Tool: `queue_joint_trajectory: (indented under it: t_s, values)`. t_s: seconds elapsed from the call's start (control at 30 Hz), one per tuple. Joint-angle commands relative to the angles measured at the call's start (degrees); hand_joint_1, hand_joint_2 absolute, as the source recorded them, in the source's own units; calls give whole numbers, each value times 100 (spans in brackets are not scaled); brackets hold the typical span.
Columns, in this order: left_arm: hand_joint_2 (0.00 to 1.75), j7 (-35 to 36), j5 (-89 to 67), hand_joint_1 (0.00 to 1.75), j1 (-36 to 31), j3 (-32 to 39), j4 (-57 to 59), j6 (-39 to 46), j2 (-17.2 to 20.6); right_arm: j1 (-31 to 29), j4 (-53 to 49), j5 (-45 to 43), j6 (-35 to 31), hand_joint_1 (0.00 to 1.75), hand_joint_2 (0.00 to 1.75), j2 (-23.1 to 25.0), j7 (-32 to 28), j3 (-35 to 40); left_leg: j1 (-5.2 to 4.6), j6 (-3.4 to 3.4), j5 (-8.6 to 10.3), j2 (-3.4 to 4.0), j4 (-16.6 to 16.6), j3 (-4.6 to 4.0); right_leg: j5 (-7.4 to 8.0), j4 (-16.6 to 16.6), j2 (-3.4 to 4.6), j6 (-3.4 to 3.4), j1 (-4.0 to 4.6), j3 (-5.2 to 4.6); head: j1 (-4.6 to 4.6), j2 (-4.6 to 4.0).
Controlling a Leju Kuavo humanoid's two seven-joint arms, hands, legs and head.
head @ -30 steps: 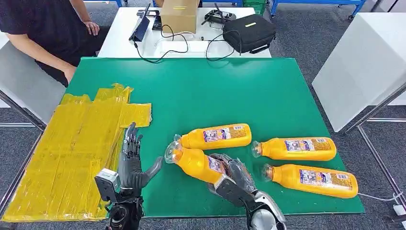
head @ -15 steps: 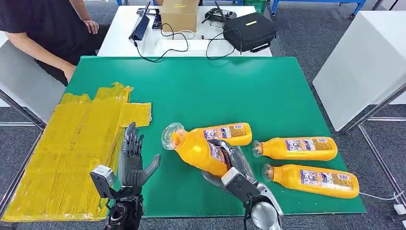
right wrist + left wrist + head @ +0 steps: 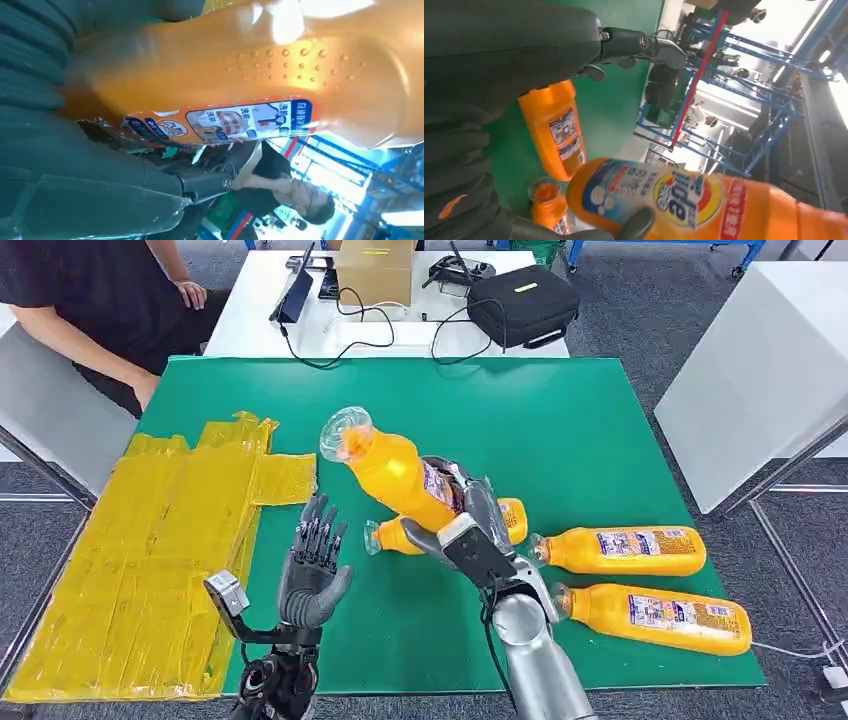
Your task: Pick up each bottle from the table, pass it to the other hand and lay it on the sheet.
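Note:
My right hand (image 3: 466,523) grips an orange bottle (image 3: 393,478) by its lower body and holds it tilted above the green table (image 3: 560,430), clear cap (image 3: 345,432) pointing up and to the left. The right wrist view shows that bottle (image 3: 250,65) close against my right hand (image 3: 55,150). My left hand (image 3: 314,567) is raised with fingers spread, empty, just left of and below the bottle. The left wrist view has the held bottle (image 3: 704,200) near my left hand (image 3: 469,150). Three more orange bottles lie on the table: one (image 3: 398,536) behind my right hand, two (image 3: 620,550) (image 3: 655,618) further right. The yellow sheet (image 3: 150,550) covers the table's left side.
A person (image 3: 80,300) sits at the far left corner. Behind the green table a white table (image 3: 250,310) carries a cardboard box (image 3: 375,270), a black bag (image 3: 520,305) and cables. A white cabinet (image 3: 750,370) stands to the right.
My right hand has lifted the bottle off the table, up and to the left. My left hand has moved slightly right toward it, fingers spread.

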Motion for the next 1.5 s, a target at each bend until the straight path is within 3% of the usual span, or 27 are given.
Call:
queue_joint_trajectory:
  t_s: [0.03, 0.27, 0.6, 0.67, 0.7, 0.77, 0.83, 0.87, 1.13, 1.5]
  values:
    - [175, -13, 23, 0, -262, -162, 609, -19, 268, -533, 991, -49, -58, 175, 175, -60, -52, 110, -4, 7, -5, -3, -12, 32, -7, -7, -6, -21, 1, 30, 0, 0]
    - [175, -20, 96, 0, -260, -208, 612, -92, 307, -543, 1031, -79, -51, 175, 175, -87, -29, 153, -4, 5, -3, -3, -8, 15, -4, -4, -6, -17, -1, 16, 0, 0]
    - [175, -152, -17, 0, -889, -496, 1369, -133, 271, -899, 2325, 1, -468, 175, 175, 132, 62, 449, -4, 6, 0, -8, -10, 15, -3, -5, -12, -17, -1, 15, 0, 0]
    - [175, -229, -113, 0, -1010, -508, 1470, 11, 260, -908, 2452, 104, -674, 175, 175, 147, 277, 866, -4, 6, -2, -7, -9, 19, -5, -2, -11, -21, 0, 19, 0, 0]
    - [175, -315, -73, 0, -1054, -266, 1466, 291, 301, -689, 2480, 449, -515, 175, 175, 147, 701, 1800, -3, 6, -1, -5, -9, 15, -3, -4, -9, -18, 0, 15, 2, 0]
    - [175, -279, -39, 0, -1084, -58, 1426, 159, 356, -650, 2640, 7, -859, 175, 175, 147, 1012, 2770, 0, 4, -6, 9, -10, 21, -3, -6, 5, -19, 4, 17, 2, 0]
    - [175, -217, -106, 0, -1097, 49, 1382, 58, 335, -820, 2867, -416, -960, 175, 175, 147, 1247, 3374, -2, 4, -12, 18, -21, 49, -9, -8, 13, -34, 4, 37, 0, 0]
    - [175, -194, -141, 0, -1103, 60, 1367, 38, 307, -918, 3004, -544, -920, 175, 175, 147, 1330, 3596, 2, 1, -8, 23, -11, 23, -2, -3, 18, -20, 5, 12, 2, 0]
    - [175, -123, -190, 0, -906, 81, 1074, 144, 251, -1252, 3252, -1119, -895, 175, 175, 147, 1719, 4728, 5, 8, -3, -11, -5, 7, -7, -1, -18, -18, 7, 4, 4, 0]
    - [175, -122, -190, 0, -844, 99, 1017, 181, 276, -1252, 3256, -1219, -906, 175, 175, 147, 1764, 5060, 2, 6, -3, -27, -6, 10, -15, 2, -34, -23, 5, 8, 0, 0]
